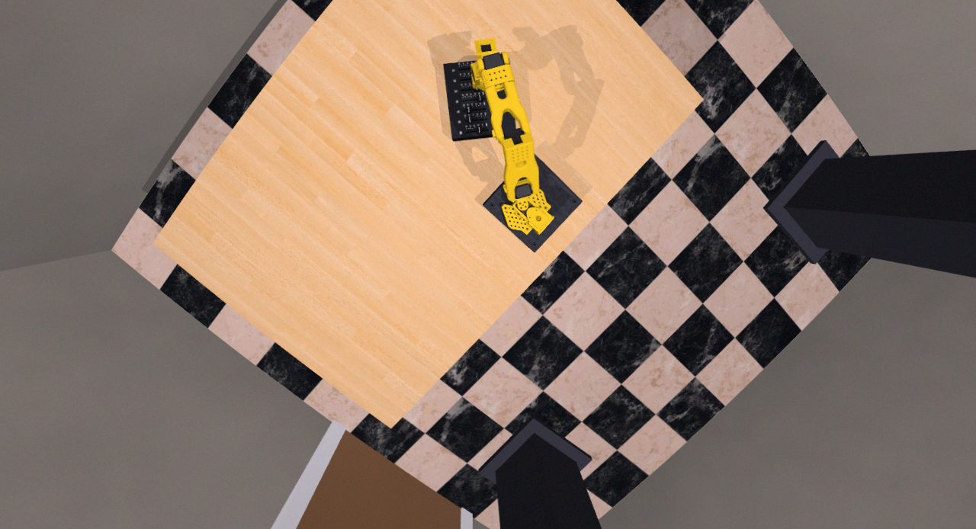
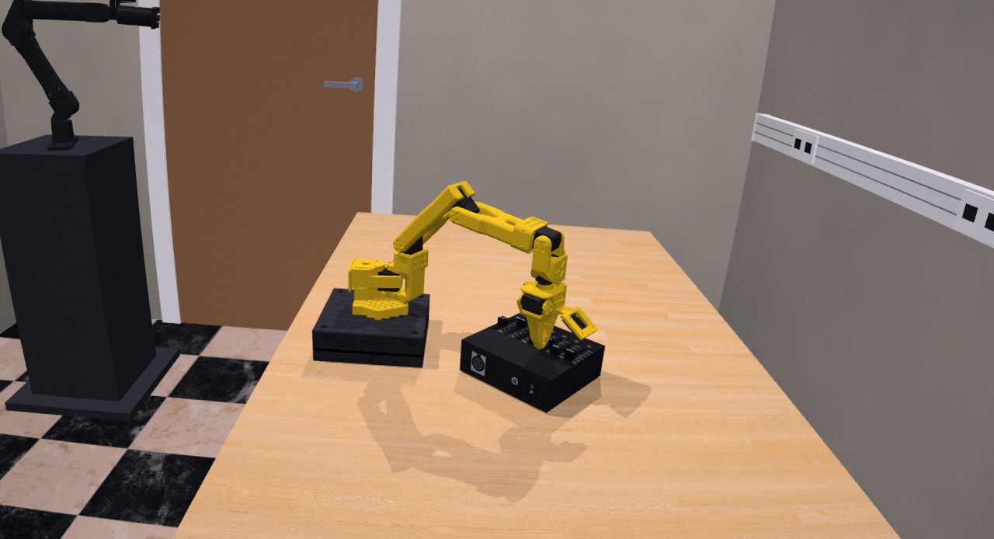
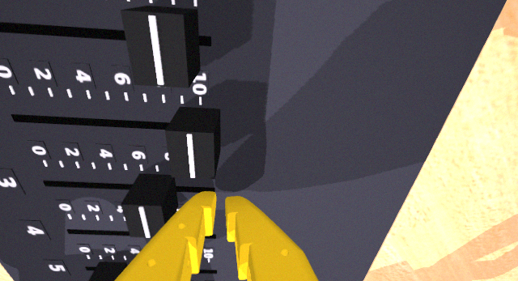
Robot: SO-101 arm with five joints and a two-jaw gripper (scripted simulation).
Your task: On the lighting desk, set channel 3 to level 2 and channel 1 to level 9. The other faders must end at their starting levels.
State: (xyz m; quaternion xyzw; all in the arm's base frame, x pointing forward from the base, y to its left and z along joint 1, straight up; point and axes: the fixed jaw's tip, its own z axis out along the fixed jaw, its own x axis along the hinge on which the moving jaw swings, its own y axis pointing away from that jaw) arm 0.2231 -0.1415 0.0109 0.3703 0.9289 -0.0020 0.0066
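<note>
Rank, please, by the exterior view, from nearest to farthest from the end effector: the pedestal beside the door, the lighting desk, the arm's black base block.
1. Lighting desk: directly below.
2. Black base block: picture left, on the same table.
3. Pedestal: far left, standing on the floor.
</note>
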